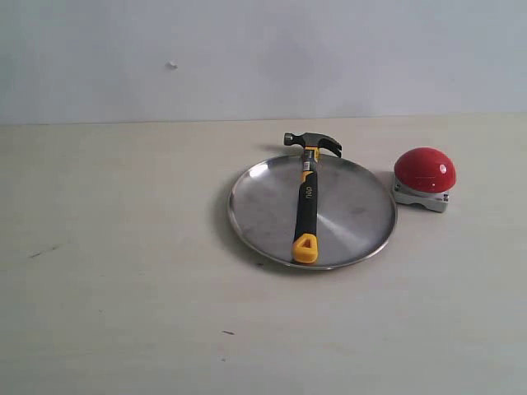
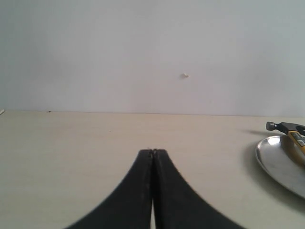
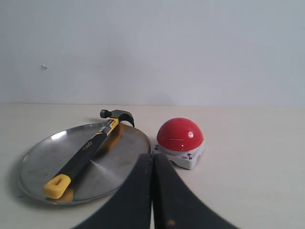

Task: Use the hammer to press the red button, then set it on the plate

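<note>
The hammer (image 1: 305, 202) lies across the silver plate (image 1: 354, 214), its dark head over the far rim and its yellow end near the front rim. The red button (image 1: 424, 169) on its grey-white base stands on the table just right of the plate. In the right wrist view the hammer (image 3: 86, 151), plate (image 3: 116, 164) and red button (image 3: 180, 135) lie ahead of my right gripper (image 3: 152, 156), which is shut and empty. My left gripper (image 2: 153, 151) is shut and empty over bare table; the plate (image 2: 279, 164) and hammer head (image 2: 281, 127) show at that view's edge. Neither gripper appears in the exterior view.
A pale tabletop (image 1: 123, 247) runs back to a plain light wall (image 1: 247, 58) with a small mark on it. A few dark specks dot the table near the front.
</note>
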`<state>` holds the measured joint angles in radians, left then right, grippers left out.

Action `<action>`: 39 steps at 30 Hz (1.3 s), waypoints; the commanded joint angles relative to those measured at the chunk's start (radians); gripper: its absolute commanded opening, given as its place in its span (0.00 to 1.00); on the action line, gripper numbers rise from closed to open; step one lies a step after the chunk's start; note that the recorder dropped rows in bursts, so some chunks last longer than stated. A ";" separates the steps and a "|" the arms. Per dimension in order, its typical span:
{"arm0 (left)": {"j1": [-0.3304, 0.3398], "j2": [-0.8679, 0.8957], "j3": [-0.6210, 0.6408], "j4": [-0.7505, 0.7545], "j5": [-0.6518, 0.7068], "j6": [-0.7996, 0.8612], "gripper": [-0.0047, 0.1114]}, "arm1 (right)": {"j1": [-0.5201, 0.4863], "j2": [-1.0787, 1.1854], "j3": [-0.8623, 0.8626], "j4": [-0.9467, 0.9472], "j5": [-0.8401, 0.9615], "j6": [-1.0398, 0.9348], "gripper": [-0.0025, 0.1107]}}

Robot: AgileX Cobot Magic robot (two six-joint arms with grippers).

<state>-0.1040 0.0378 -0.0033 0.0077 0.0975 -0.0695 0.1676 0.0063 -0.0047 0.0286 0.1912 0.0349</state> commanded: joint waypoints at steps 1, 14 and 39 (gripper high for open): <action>0.003 -0.005 0.003 0.002 -0.002 -0.008 0.04 | -0.017 -0.006 0.005 -0.001 -0.014 -0.005 0.02; 0.088 -0.001 0.003 0.002 -0.002 -0.008 0.04 | -0.017 -0.006 0.005 -0.001 -0.014 -0.005 0.02; 0.195 -0.003 0.003 0.002 -0.002 -0.008 0.04 | -0.017 -0.006 0.005 -0.001 -0.014 -0.005 0.02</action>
<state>0.0881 0.0378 -0.0033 0.0077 0.0997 -0.0715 0.1548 0.0063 -0.0047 0.0286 0.1912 0.0349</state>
